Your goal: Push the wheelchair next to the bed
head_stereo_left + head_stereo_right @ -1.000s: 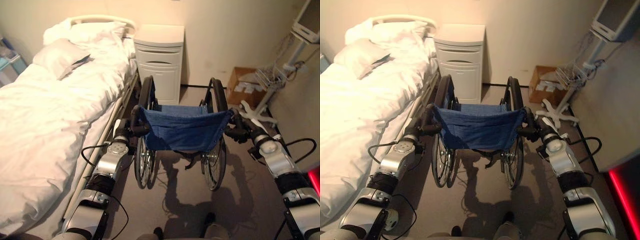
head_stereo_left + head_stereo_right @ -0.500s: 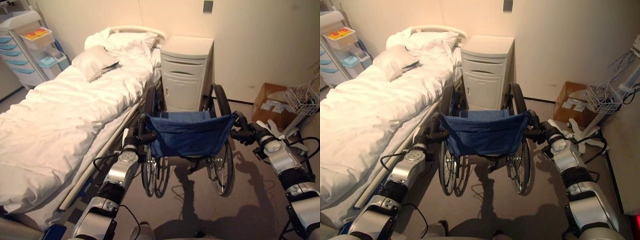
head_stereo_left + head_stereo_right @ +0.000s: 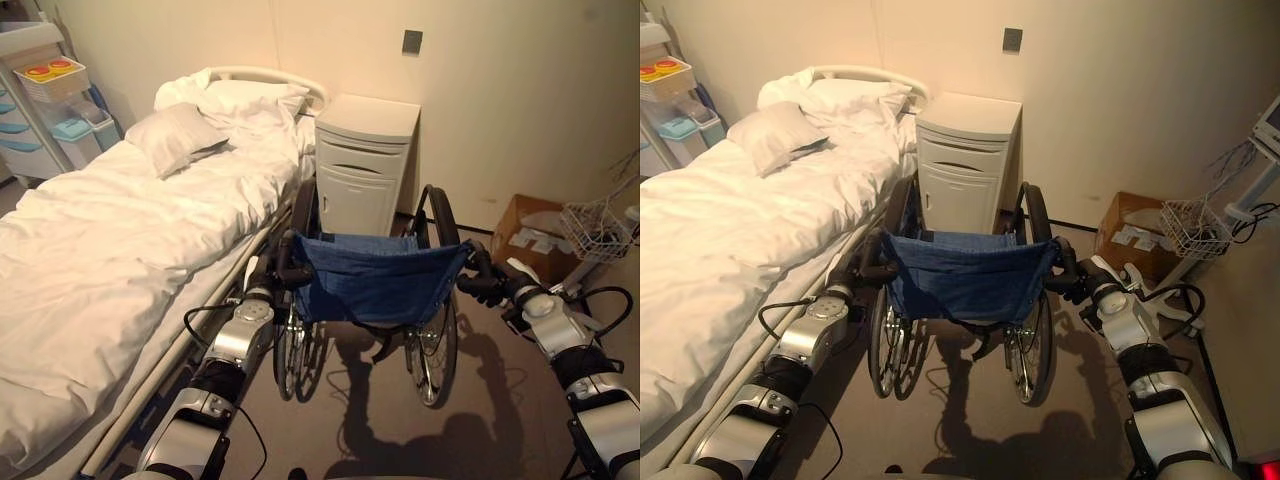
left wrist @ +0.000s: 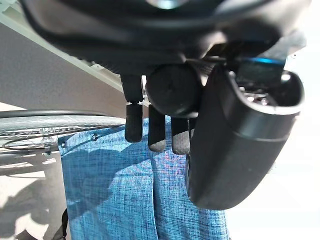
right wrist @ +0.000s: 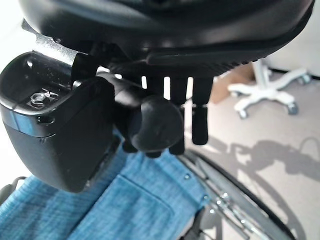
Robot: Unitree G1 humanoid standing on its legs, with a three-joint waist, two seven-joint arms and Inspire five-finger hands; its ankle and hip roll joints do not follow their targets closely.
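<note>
- Fingers of my left hand [image 3: 268,281] are curling round the wheelchair's left push handle [image 3: 287,262]; in the left wrist view they are wrapping the round black grip end, with blue fabric just past them.
- My right hand [image 3: 492,287] is clamping the right push handle [image 3: 1062,276] the same way, and its wrist view is showing the fingers [image 5: 177,117] closed over the grip knob.
- Both hands are sitting level at either end of the blue backrest [image 3: 378,277], so I am driving from a balanced hold.
- The wheelchair [image 3: 962,290] is standing at about 12 o'clock from me, its left wheel [image 3: 290,345] close beside the bed frame [image 3: 215,300], though I cannot tell whether they are touching.
- The bed [image 3: 120,230] is running from 9 to 11 o'clock, and the white bedside cabinet [image 3: 365,165] is standing directly beyond the chair's front.
- I am judging the chair nearly placed: it is already alongside the bed.
- To finish well, I am planning even pressure through both handles, slow, watching that the front does not run into the cabinet and the left wheel does not catch the frame.
- The cardboard box [image 3: 530,225] and wheeled stand [image 3: 1185,235] at 2 o'clock are lying close together.
</note>
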